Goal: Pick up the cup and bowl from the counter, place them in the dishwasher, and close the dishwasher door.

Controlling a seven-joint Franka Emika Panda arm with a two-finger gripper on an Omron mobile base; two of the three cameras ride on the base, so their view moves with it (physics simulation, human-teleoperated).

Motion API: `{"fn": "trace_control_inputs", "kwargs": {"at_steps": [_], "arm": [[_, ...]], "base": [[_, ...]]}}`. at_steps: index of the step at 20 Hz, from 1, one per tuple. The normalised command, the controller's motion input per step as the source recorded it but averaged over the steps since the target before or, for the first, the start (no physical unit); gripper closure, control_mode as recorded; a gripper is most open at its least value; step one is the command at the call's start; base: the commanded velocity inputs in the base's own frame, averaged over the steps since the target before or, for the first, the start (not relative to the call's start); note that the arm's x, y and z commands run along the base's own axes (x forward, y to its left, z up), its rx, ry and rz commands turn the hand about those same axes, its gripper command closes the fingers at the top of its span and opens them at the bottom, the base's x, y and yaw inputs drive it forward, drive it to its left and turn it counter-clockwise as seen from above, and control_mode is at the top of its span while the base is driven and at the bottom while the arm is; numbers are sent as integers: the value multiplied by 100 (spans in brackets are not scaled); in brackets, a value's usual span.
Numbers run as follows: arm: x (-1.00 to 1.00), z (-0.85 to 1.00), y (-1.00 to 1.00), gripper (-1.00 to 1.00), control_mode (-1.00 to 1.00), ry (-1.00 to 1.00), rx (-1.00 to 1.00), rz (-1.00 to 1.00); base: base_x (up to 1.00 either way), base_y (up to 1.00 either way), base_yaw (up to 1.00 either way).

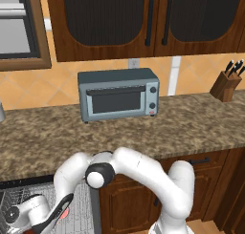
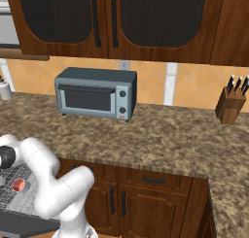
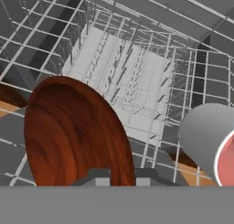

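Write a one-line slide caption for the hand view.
Reddish-brown bowl on edge and white cup above the dishwasher's wire rack.

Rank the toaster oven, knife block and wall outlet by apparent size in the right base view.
1. Toaster oven, clearly largest.
2. Knife block.
3. Wall outlet, smallest.
All three stand along the back of the counter, so nearness hardly skews this.

From my hand camera the shallow reddish-brown bowl loses its lower part behind the grey band, and the white cup with the pink-red inside runs off the right edge. I cannot tell whether the hand touches the bowl. In the left base view my arm hides much of the white-grey wire dishwasher rack.
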Motion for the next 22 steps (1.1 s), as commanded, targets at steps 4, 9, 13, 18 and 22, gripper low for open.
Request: {"fn": "trace_control_inputs", "kwargs": {"at_steps": [4, 9, 13, 18, 22], "arm": [[24, -36, 1, 100, -100, -1, 0, 0], [21, -28, 0, 100, -100, -5, 0, 0], [0, 0, 4, -100, -100, 0, 0, 0], [0, 4, -4, -100, -100, -1, 0, 3], [0, 49, -32, -100, -100, -6, 7, 5]], "base": [[0, 0, 0], [0, 0, 0], [0, 0, 0], [0, 0, 0], [0, 0, 0]]}}
